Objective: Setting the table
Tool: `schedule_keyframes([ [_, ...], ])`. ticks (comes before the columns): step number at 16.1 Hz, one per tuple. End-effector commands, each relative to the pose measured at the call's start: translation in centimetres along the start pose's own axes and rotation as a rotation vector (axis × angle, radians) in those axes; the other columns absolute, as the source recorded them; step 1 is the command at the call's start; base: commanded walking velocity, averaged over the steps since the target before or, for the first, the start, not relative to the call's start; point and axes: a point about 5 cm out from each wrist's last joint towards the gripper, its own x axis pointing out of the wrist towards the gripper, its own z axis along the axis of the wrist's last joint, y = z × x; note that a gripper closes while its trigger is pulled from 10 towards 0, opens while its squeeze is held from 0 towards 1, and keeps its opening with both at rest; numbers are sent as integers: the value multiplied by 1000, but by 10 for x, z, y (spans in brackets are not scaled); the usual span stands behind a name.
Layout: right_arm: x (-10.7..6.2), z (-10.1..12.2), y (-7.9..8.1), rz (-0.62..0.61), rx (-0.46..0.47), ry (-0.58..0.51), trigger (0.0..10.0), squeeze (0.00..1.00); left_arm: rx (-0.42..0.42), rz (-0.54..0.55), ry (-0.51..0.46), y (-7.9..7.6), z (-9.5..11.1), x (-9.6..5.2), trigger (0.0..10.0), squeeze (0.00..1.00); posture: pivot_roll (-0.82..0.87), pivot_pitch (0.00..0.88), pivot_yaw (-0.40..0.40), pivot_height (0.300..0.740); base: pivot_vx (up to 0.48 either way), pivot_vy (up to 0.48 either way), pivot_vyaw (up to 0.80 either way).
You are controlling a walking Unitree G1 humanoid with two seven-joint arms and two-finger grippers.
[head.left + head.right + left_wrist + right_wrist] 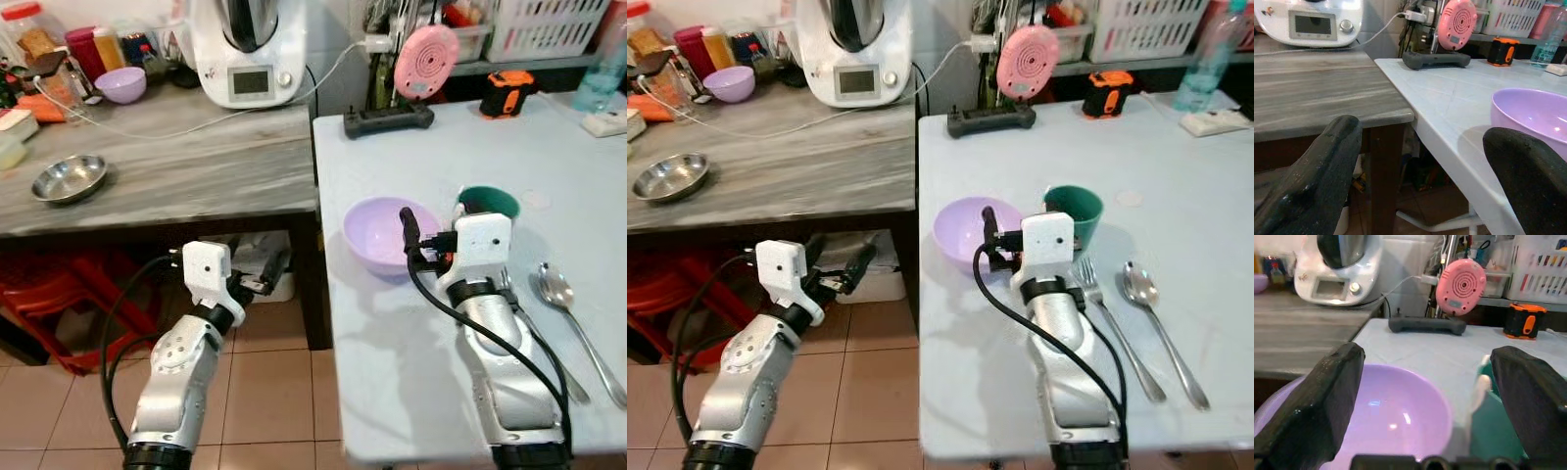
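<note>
No legible text or labels anywhere.

Empty lilac plastic bowl (965, 230) upright on pale blue table (1176, 157), green cup (1080, 211) just beside, metal fork (1117, 328) and spoon (1156, 318) alongside.

The lilac bowl (965, 232) looks like glossy plastic, catching highlights, on a smooth pale-blue table (1176, 176). The fork (1117, 328), spoon (1151, 313) and small steel bowl (69, 178) are shiny metal; the counter (196, 166) is matt grey wood-grain
</note>
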Motion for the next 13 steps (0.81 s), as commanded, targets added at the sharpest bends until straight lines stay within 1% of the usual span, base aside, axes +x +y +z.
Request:
schedule_keyframes([
  [1,-2,-3,0,23,-9,11,10000,0,9,-7,5,0,-1,-3,10000,0,-139,63,91,740,0,0,0],
  [4,-3,-3,3,91,-43,4,10000,0,28,-15,14,3,-2,-10,10000,0,-139,63,91,740,0,0,0],
  [6,-5,1,7,169,-93,-22,10000,0,46,-23,30,8,-3,-17,10000,0,-139,70,90,740,0,0,0],
  [8,-7,1,9,234,-125,-23,10000,0,54,-22,34,13,-3,-17,10000,0,-139,69,90,740,0,0,0],
  [10,-8,-1,12,285,-142,-14,10000,0,50,-39,35,12,-3,-16,10000,0,-141,67,90,740,0,0,0],
  [11,-9,-2,15,343,-157,-5,10000,0,43,-59,38,10,-3,-16,10000,0,-141,67,90,740,0,0,0],
  [13,-10,-5,17,391,-180,19,10000,0,45,-72,42,9,-4,-17,10000,0,-142,66,89,740,0,0,0],
])
